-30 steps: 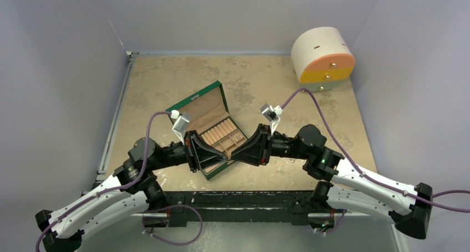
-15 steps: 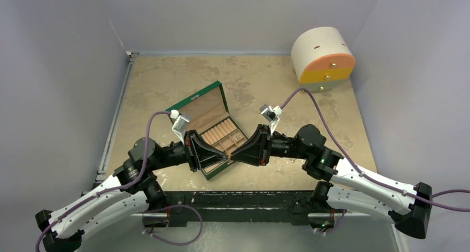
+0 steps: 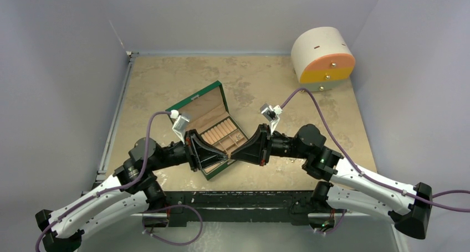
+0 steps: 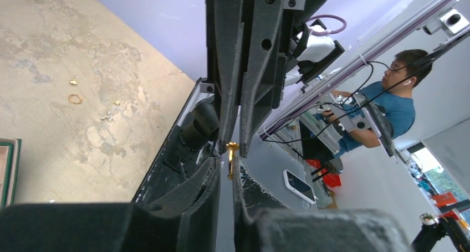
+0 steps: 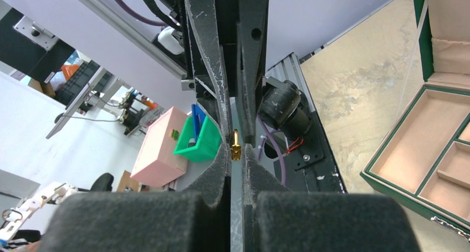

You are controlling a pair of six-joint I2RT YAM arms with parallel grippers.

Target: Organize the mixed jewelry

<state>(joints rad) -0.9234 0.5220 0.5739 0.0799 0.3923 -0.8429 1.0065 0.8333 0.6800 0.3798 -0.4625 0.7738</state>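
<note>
Right gripper (image 5: 235,152): clenched on a small gold piece (image 5: 235,145), tip to tip with the left gripper (image 4: 226,166), which is opening to let go of that piece. Both are held over the near edge of the open green box (image 3: 194,99). A gold ring (image 4: 75,99) and tiny pieces (image 4: 107,117) are scattered on the table (image 4: 55,41), at 10 o'clock of the left fingers.

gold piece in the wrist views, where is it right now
The gold piece is pinched where the left gripper and right gripper meet tip to tip, mid-table in the top view, above the near corner of the open green box.
</note>
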